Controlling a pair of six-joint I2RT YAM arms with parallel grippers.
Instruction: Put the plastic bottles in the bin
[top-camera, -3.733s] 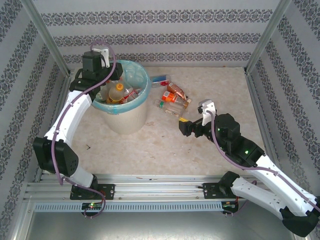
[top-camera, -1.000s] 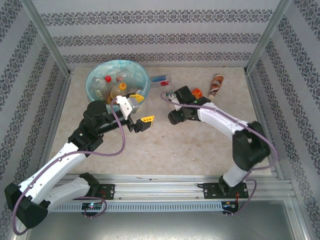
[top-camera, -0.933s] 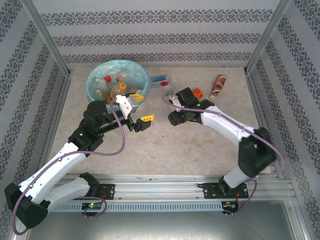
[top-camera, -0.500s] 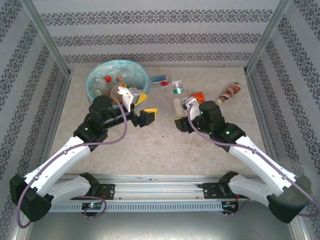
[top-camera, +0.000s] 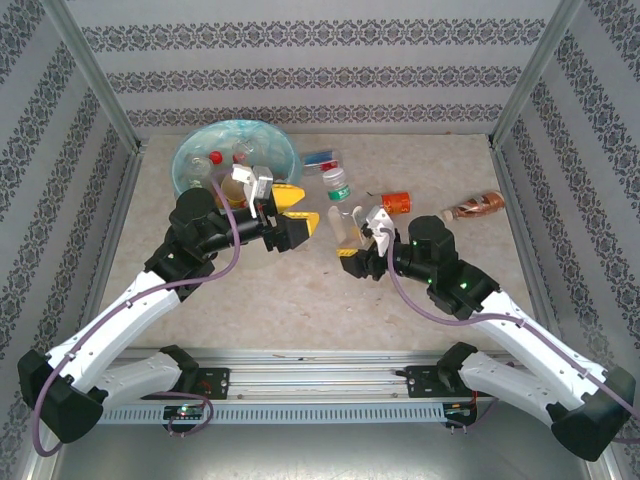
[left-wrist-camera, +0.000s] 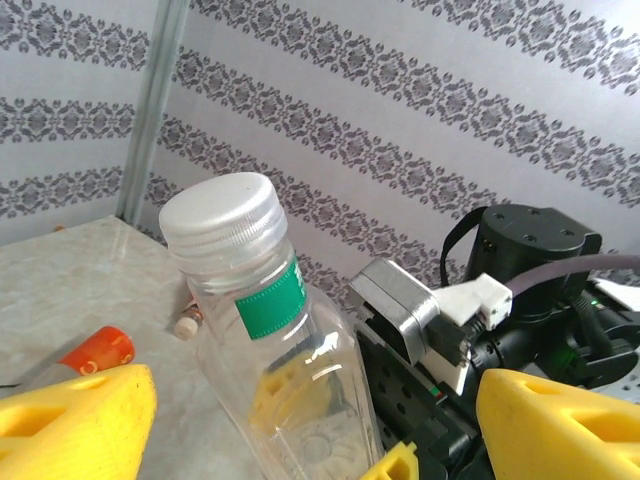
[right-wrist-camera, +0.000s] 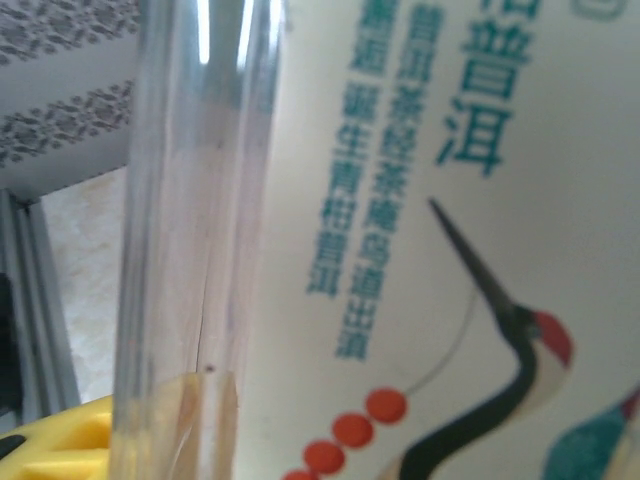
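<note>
1. The near middle of the tabletop (top-camera: 320, 305), between the two arms, lies bare, and a gripper could sweep there freely.
2. Mid-table is crowded. The left gripper (top-camera: 298, 206), jaws wide, closely faces the right gripper (top-camera: 357, 246), and the white-capped bottle (top-camera: 341, 200) clamped in the right jaws stands tilted between them.
3. The bin (top-camera: 178, 162) fills the back-left corner, leaving a narrow strip along the left wall (top-camera: 60, 200).
4. A red-and-blue bottle (top-camera: 322, 158) lies just beside the bin's right rim, narrowing that approach.
5. At the back right, an orange-red bottle (top-camera: 396, 202) and a brown bottle (top-camera: 476, 205) lie well apart, with open tabletop between and behind them.
</note>
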